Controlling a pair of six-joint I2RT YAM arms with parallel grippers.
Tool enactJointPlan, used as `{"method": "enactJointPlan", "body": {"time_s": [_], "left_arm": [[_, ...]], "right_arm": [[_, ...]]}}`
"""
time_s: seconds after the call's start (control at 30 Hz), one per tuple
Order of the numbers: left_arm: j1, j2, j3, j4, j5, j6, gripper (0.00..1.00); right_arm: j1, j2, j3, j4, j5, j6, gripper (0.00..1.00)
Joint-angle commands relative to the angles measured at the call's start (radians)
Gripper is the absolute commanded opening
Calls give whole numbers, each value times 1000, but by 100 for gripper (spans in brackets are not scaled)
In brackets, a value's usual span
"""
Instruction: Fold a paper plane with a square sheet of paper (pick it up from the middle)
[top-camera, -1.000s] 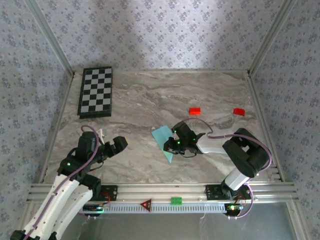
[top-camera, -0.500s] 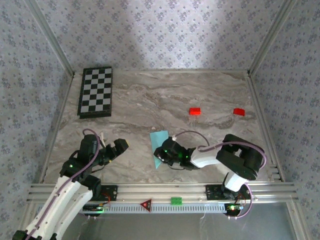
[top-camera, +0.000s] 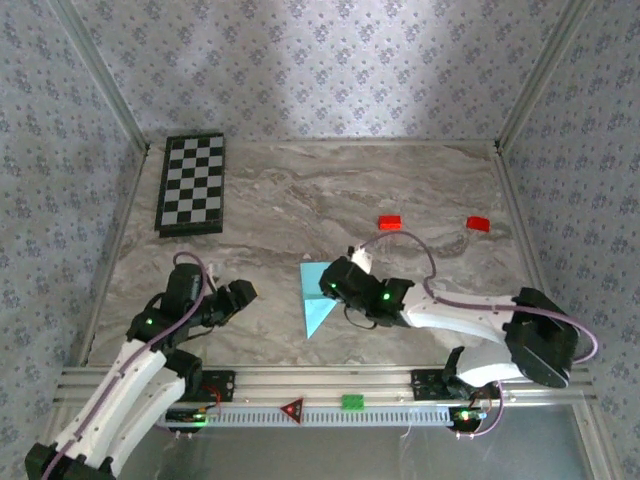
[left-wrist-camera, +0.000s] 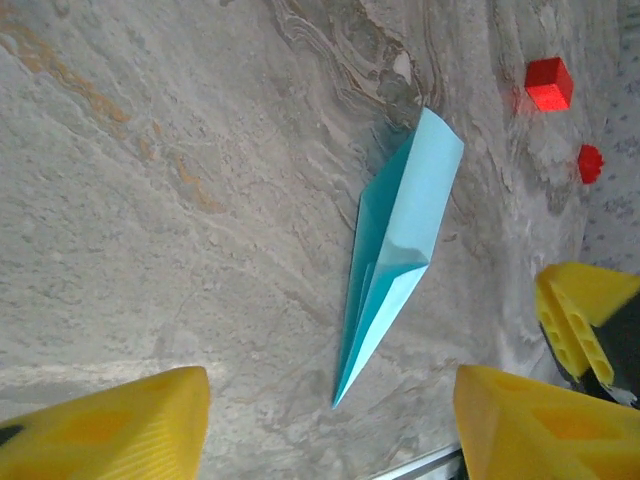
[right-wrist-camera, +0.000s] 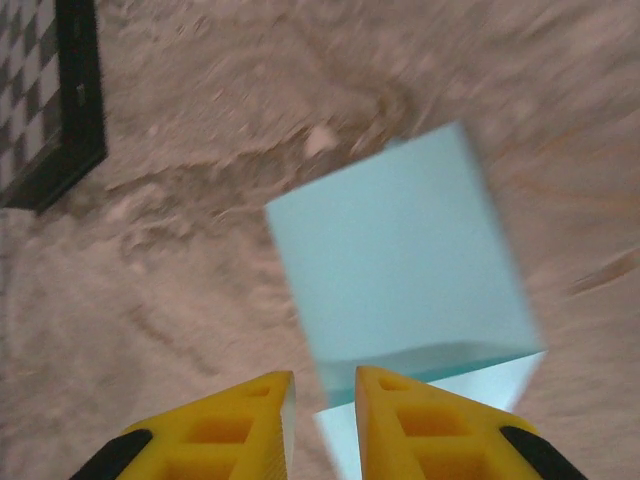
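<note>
The paper plane (top-camera: 314, 296) lies on the marble table (top-camera: 270, 220) as a narrow light cyan dart, its tip towards the near edge. In the left wrist view the paper plane (left-wrist-camera: 395, 250) shows its centre crease, and its point reaches down between my left gripper's (left-wrist-camera: 330, 430) wide-open fingers (left-wrist-camera: 110, 430) without touching them. My left gripper (top-camera: 244, 293) is to the left of the plane. My right gripper (top-camera: 330, 288) is at the plane's right edge. Seen from the right wrist, the right gripper (right-wrist-camera: 322, 410) has a narrow gap between its jaws, and the blurred paper (right-wrist-camera: 400, 270) lies just ahead of and below them.
Two small red blocks (top-camera: 389, 222) (top-camera: 478, 224) sit behind and to the right of the plane. A chessboard (top-camera: 192, 197) lies at the far left. The aluminium rail (top-camera: 320, 380) runs along the near edge.
The right gripper brought the plane left and nearer, then its jaws parted and the plane now rests on the table. The right arm has lifted its gripper. The left arm barely moved.
</note>
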Motion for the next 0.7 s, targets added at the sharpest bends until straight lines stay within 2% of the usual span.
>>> {"method": "enactJointPlan", "body": {"time_s": [0.0,0.13,0.2,0.3,0.33,0.43,0.53,0.67], "left_arm": [[-34,75,54,63,20,22,58],[-116,197,100,119,-42,24,48],[-165,277,125,163,-70,14,45],[-233,401,193,170,-140,13,42],[-252,442,218,170,-153,18,42],[-297,574,306,169,-178,41,40],[-317,692,384,171,-203,41,37],[-335,803,465,206,-201,43,33]], "right_arm": [[-59,-71,-24,-198,66,-149,24],[-227,-184,-161,-69,-167,-203,21],[-322,-250,-276,94,-323,-225,19],[-428,-347,-405,281,-425,-229,24],[-438,-375,-410,289,-426,-250,26],[-451,-439,-375,133,-397,-313,31],[-485,-445,-363,52,-459,-337,31],[-546,-410,-379,87,-584,-338,31]]}}
